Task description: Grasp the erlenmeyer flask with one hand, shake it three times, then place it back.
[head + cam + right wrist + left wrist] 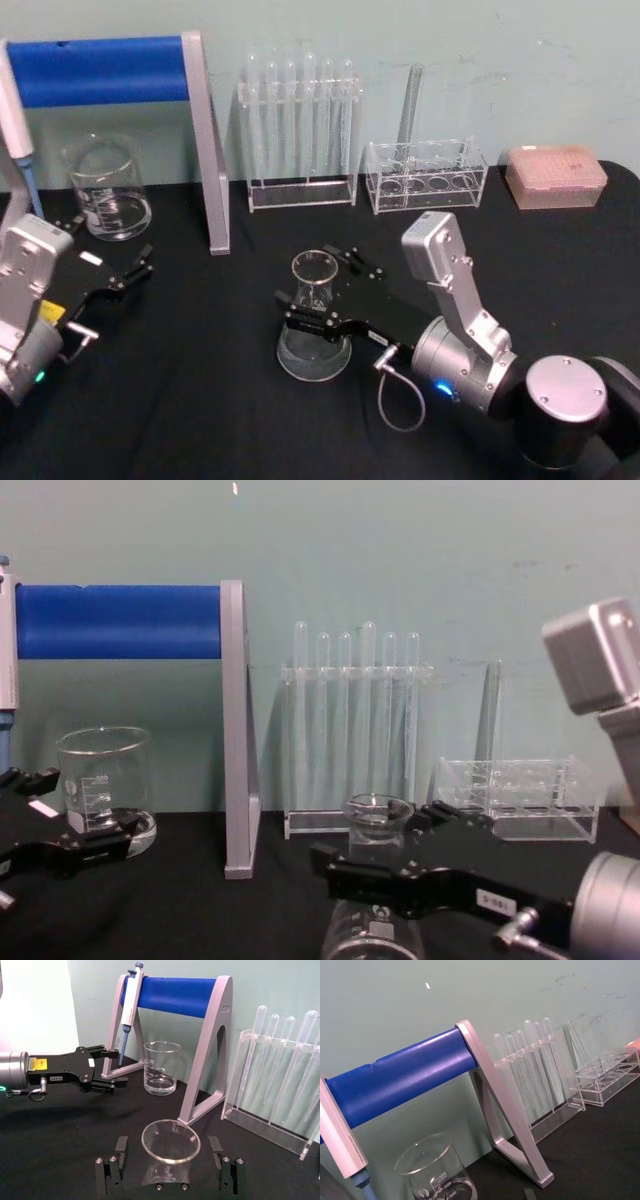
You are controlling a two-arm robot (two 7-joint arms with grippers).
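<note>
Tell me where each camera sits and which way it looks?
Head: up high, looking down at the erlenmeyer flask between the open right gripper; left gripper open.
Chest: low, facing across the table at the flask.
Left wrist: faces the beaker.
Right wrist: looks past its fingers at the flask.
All share the blue-barred stand.

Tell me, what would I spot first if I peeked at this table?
Probably the right gripper, its open fingers on either side of the erlenmeyer flask standing mid-table. Next, the big blue-barred stand at the back left, with a glass beaker beneath it. The left gripper waits open near that beaker.
</note>
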